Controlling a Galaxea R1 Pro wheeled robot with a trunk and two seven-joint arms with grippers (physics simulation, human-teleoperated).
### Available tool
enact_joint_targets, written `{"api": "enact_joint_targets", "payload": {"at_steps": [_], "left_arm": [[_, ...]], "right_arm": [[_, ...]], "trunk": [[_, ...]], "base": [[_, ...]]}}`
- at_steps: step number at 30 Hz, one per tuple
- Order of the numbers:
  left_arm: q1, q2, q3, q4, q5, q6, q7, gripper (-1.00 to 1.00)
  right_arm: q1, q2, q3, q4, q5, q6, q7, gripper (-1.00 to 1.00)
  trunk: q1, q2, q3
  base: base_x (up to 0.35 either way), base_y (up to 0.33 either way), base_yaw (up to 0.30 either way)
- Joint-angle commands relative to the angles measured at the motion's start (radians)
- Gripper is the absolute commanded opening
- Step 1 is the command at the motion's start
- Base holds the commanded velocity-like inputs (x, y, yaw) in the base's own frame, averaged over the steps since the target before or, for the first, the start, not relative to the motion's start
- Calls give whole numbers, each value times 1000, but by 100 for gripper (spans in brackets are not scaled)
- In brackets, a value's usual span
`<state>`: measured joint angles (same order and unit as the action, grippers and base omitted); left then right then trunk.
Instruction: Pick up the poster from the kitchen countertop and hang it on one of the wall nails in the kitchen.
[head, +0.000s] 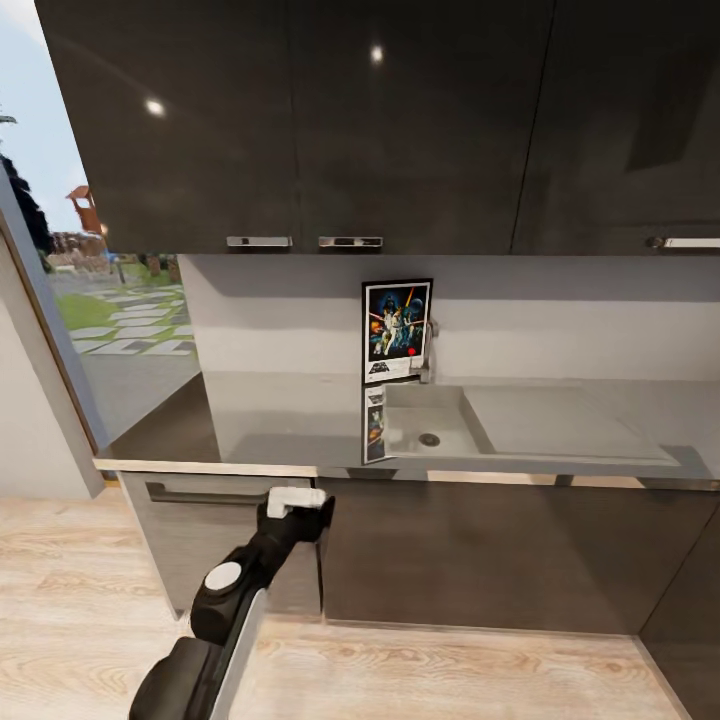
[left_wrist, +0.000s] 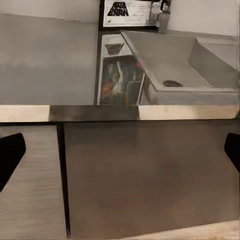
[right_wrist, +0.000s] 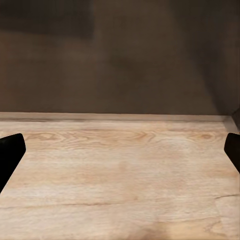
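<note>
The poster (head: 397, 331) is seen standing upright at the back of the kitchen countertop (head: 250, 420), leaned against the pale wall just beside the chrome tap (head: 427, 352). Its reflection is thrown on the glossy counter beside the inset sink (head: 430, 425). In the left wrist view the lower edge of the poster (left_wrist: 129, 13) with its logo is caught, the reflection below it, and the sink (left_wrist: 175, 70) with its drain to one side.

Left gripper (head: 297, 512): held low in front of the dark cabinet fronts (head: 480, 550), below the counter edge, well apart from the poster. In the left wrist view the fingertips (left_wrist: 10, 155) are set wide, at the two edges of the frame, with nothing between them. The poster lies ahead of and above the jaws, past the counter lip; a cabinet door is faced directly.

Right gripper (right_wrist: 120, 157): fingertips (right_wrist: 10, 152) likewise spread wide, nothing held. Light wood floor (right_wrist: 120, 175) lies between and beyond the jaws, with a dark cabinet base ahead.

Upper cabinets (head: 300, 120) with metal handles are noted above the poster.
</note>
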<state>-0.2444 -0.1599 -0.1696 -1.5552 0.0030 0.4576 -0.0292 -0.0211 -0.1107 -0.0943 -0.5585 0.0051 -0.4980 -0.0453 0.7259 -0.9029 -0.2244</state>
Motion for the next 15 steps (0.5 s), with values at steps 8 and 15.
{"api": "enact_joint_targets", "payload": {"at_steps": [8, 15], "left_arm": [[-277, -15, 1, 9, 45, 187, -8, 100], [-314, -15, -6, 25, 135, 206, -37, 100]], "right_arm": [[0, -26, 0, 0, 0, -7, 0, 100], [15, -33, 1, 0, -2, -131, 2, 100]], "trunk": [[0, -1, -2], [0, -1, -2]], "base": [[0, 0, 0], [0, 0, 0]]}}
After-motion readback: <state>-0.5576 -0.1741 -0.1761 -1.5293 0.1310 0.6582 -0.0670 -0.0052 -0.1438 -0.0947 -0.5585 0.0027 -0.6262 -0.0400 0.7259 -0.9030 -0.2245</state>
